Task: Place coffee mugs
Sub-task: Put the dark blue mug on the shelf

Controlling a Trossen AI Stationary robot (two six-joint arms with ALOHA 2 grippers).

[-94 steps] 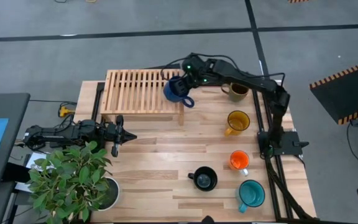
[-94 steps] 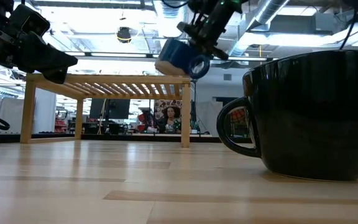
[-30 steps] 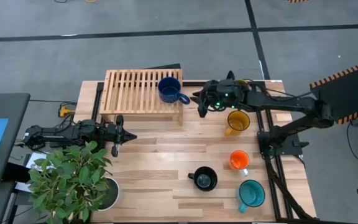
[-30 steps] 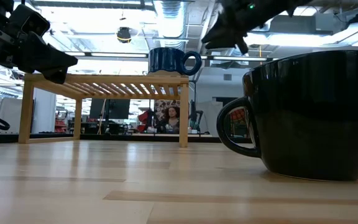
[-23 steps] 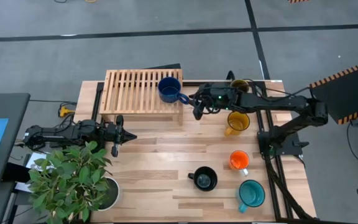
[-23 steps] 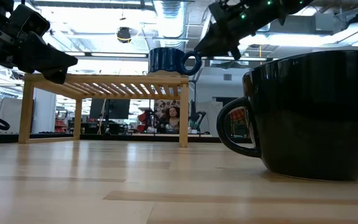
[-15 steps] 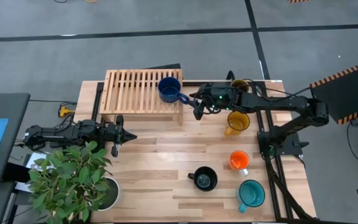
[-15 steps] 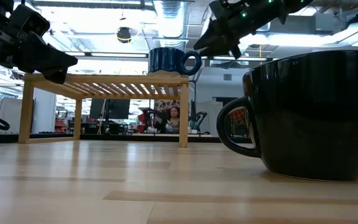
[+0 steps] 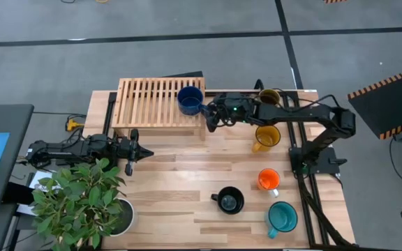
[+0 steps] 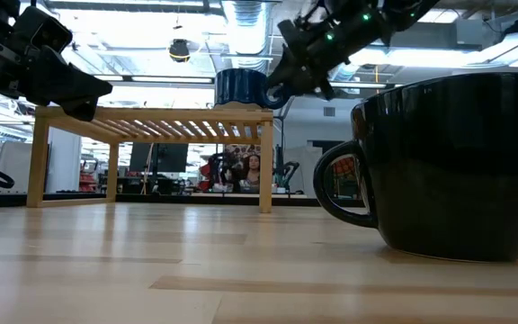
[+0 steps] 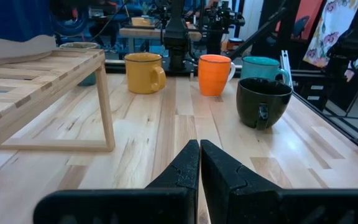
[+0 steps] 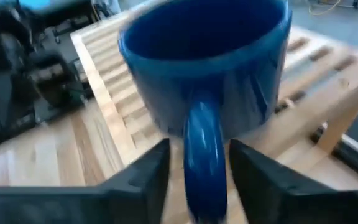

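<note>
The dark blue mug stands upright on the right end of the slatted wooden rack, its handle toward the table's right. My right gripper is open at that handle, one finger on each side with a narrow gap showing in the right wrist view. The yellow, orange, black and teal mugs stand on the table's right side. The olive-brown mug is partly hidden behind the right arm. My left gripper is shut and waits at the table's left.
A potted plant fills the near left corner. The black mug looms large in the low view. Bare wood lies between the rack and the near mugs. The right arm's frame stands at the table's right edge.
My right gripper has moved a little toward the table's near side, to the blue mug's handle at the rack's right end. The blue mug has stayed upright on the rack.
</note>
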